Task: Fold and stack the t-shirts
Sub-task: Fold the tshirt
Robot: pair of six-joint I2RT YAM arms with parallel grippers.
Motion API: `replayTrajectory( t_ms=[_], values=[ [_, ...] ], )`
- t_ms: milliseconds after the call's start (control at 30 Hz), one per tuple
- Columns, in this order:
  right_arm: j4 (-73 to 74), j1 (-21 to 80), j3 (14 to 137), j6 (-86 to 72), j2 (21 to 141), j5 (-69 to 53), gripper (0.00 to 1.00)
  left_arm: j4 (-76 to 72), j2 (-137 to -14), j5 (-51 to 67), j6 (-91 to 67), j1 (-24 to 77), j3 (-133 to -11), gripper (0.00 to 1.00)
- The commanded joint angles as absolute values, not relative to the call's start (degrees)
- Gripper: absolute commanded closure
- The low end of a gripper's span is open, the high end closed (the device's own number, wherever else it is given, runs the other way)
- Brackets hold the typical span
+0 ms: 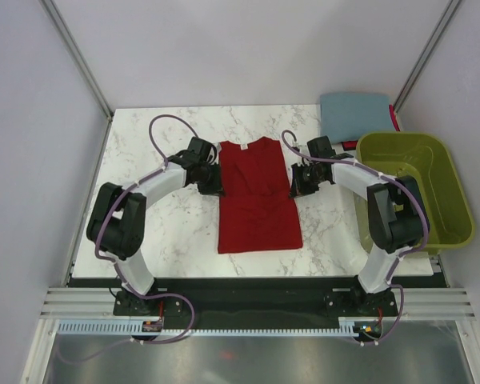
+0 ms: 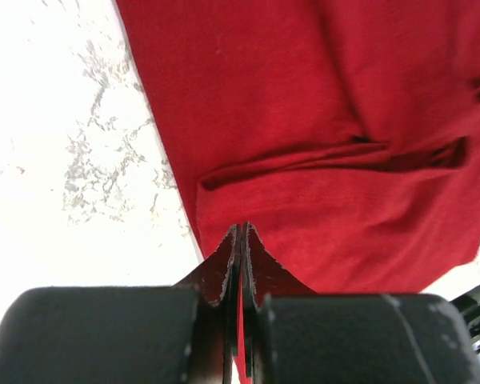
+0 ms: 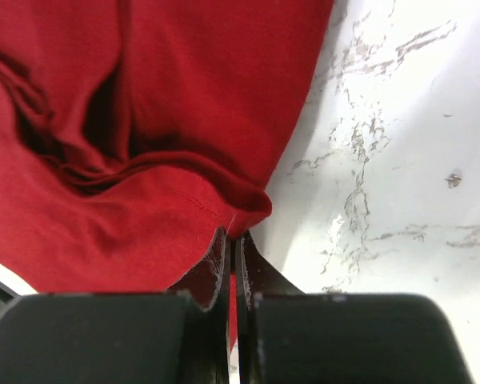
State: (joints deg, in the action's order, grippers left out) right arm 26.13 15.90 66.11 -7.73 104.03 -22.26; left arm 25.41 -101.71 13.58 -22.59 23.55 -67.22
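The dark red t-shirt (image 1: 258, 196) lies on the marble table, narrowed lengthwise with its sleeves folded in. My left gripper (image 1: 210, 186) is shut on its left edge, and the left wrist view shows red cloth (image 2: 304, 120) pinched between the closed fingers (image 2: 242, 234). My right gripper (image 1: 298, 186) is shut on its right edge, and the right wrist view shows a fold of the shirt (image 3: 144, 160) caught at the fingertips (image 3: 233, 238). The slate blue-grey t-shirt (image 1: 354, 114) lies folded at the table's back right corner.
An olive-green basket (image 1: 416, 188) stands at the table's right edge, close to the right arm. Bare marble (image 1: 164, 232) lies left of the red shirt. Grey walls enclose the table on three sides.
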Motion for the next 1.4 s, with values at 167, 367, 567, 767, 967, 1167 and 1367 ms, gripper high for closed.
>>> replayTrajectory(
  t_ms=[167, 367, 567, 767, 967, 1167, 1367],
  values=[
    [22.7, 15.7, 65.9, -9.8, 98.5, -24.1, 0.90, 24.3, -96.9, 10.8, -26.5, 23.6, -67.2, 0.98],
    [22.9, 15.7, 65.0, -9.2, 99.9, -22.6, 0.81, 24.1, -98.5, 14.7, -22.2, 23.7, -67.1, 0.72],
    [22.9, 15.8, 64.9, -9.4, 99.8, -21.9, 0.68, 22.9, -101.5, 12.6, -18.7, 23.7, -66.9, 0.67],
    [23.7, 15.7, 66.1, -8.6, 100.7, -22.0, 0.64, 21.3, -105.3, 13.3, -18.2, 23.6, -67.5, 0.62],
    [23.8, 15.7, 66.3, -8.0, 101.7, -21.6, 0.71, 20.8, -106.7, 12.9, -17.8, 23.6, -68.0, 0.62],
    [23.8, 15.7, 67.8, -8.2, 103.0, -21.5, 0.61, 20.8, -105.9, 12.7, -17.6, 23.7, -68.4, 0.95],
    [23.8, 15.8, 69.6, -8.0, 103.7, -19.2, 0.58, 20.8, -104.9, 13.8, -18.2, 23.6, -68.0, 0.98]
  ],
)
